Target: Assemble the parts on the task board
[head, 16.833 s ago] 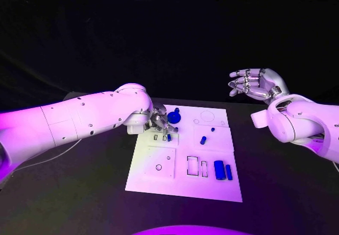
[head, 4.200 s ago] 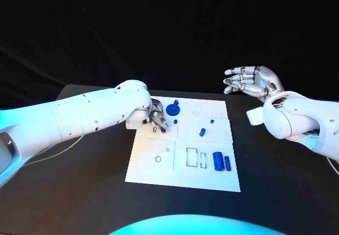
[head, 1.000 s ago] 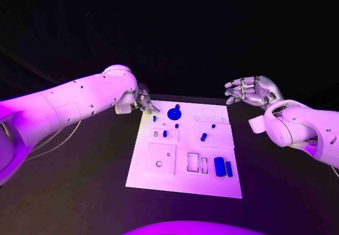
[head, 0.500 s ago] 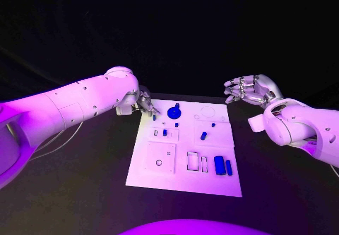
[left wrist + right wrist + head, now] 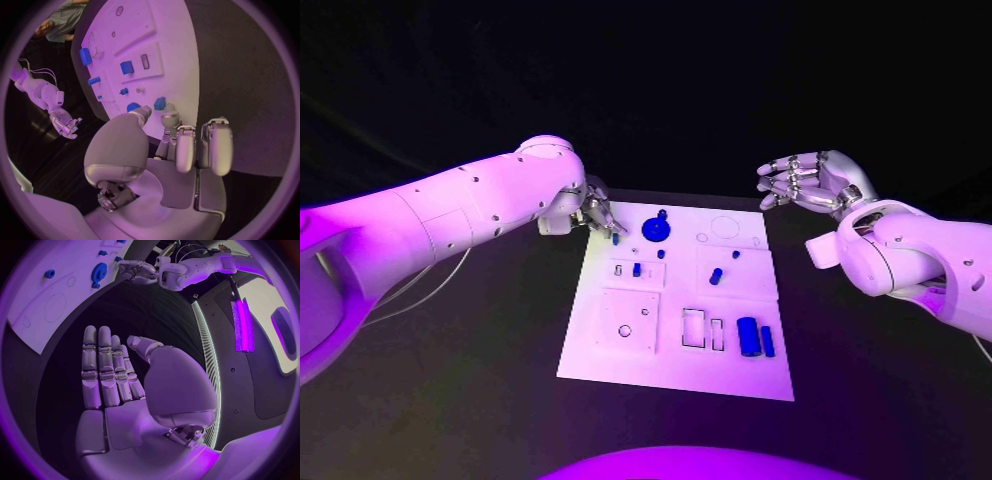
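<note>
On the black table (image 5: 473, 350) in the head view, the board (image 5: 682, 340) lies in the middle with the blue parts spread over it: a gear (image 5: 655, 232) near its far edge, a small peg (image 5: 638, 270) standing in a raised block, a short pin (image 5: 715, 277) lying loose, and two bars (image 5: 753, 338) side by side at the near right. The left hand (image 5: 599, 214) hangs over the board's far left corner, fingertips just beside a small blue piece (image 5: 616, 238) at the edge; whether it touches that piece I cannot tell from here. The right hand (image 5: 813, 182) is held up well apart from the board, fingers close together and partly curled, holding nothing.

From the left wrist, the left hand (image 5: 181, 150) has its fingers curled down toward the board (image 5: 175, 55), with the blue piece (image 5: 160, 103) right at the fingertips and another blue bit (image 5: 133, 107) just beside the thumb. A pinch looks to be forming, but a firm hold is not plain.

From the right wrist, the right hand (image 5: 119, 375) is part open, fingers partly curled, palm bare, with the board (image 5: 44, 295) and gear (image 5: 99, 273) far beyond it.

My judgement: the step in hand is picking up the small piece at the far left corner. Next, the fingertips must close squarely on it, lift it upright, and carry it to its socket without nudging the gear.
</note>
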